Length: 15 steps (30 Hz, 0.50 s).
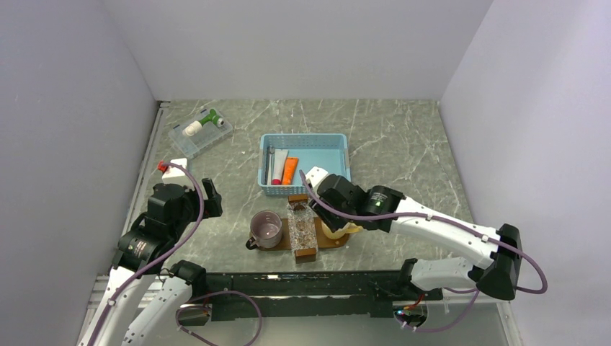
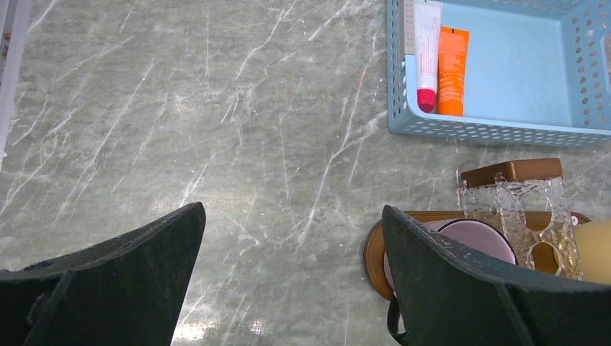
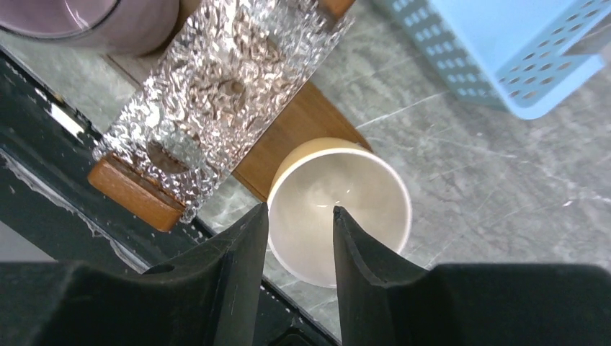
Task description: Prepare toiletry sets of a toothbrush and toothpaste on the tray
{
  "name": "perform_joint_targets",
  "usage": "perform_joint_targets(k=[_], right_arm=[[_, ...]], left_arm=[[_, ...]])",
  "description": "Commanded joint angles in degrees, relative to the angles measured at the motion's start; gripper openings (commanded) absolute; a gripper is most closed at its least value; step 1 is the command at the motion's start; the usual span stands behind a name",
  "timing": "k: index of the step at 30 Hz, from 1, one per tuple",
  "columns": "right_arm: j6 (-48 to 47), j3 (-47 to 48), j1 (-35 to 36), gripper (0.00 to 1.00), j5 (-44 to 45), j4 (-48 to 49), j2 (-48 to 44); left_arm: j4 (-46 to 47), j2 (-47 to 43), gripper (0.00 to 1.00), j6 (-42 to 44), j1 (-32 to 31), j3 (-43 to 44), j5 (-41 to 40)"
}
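**Right hand** [image 3: 299,214]: fingers parted, with a clear gap between them. Both fingers hover above the cream cup [image 3: 360,209], not around its rim. Neither looks pressed on the wall, so I record it as not clamped. Straddling the rim would be the sensible way to pinch a thin-walled cup. The cup stands upright by itself and needs no support from me.

**Cup position:** lower centre of the right wrist view, at one end of the tray [image 3: 310,130], just beside the glass holder [image 3: 216,79].

**Left hand** [image 2: 292,213]: fingers wide apart, nothing between them. It hovers over bare tabletop [image 2: 180,108] at the left of the overhead frame. My guess is that it is parked there to stay clear of the right arm.

**Task items:**
- The toothpaste [image 1: 289,171], an orange tube, lies flat in the blue basket [image 2: 504,130], upper centre of the overhead frame.
- It touches a white tube [image 2: 426,54] with a red cap.
- A thin grey stick [image 2: 408,29] lies along the basket's left wall. It is probably the toothbrush, but too slim to confirm.
- None of these is on the tray.

**Tray load:** purple cup [image 1: 266,228], glass holder and cream cup.

**Judgement:** no set is assembled yet. The tubes lie packed near the basket wall, so finger room for a pick looks tight.
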Motion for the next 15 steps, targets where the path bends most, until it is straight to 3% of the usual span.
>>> perform_joint_targets(k=[1, 15], right_arm=[[0.49, 5.68, 0.28, 0.41, 4.69, -1.30, -1.82], [11.43, 10.87, 0.20, 0.44, 11.40, 5.49, 8.41]], left_arm=[[1.87, 0.04, 0.99, 0.16, 0.30, 0.12, 0.45], [1.91, -0.10, 0.99, 0.16, 0.28, 0.02, 0.46]])
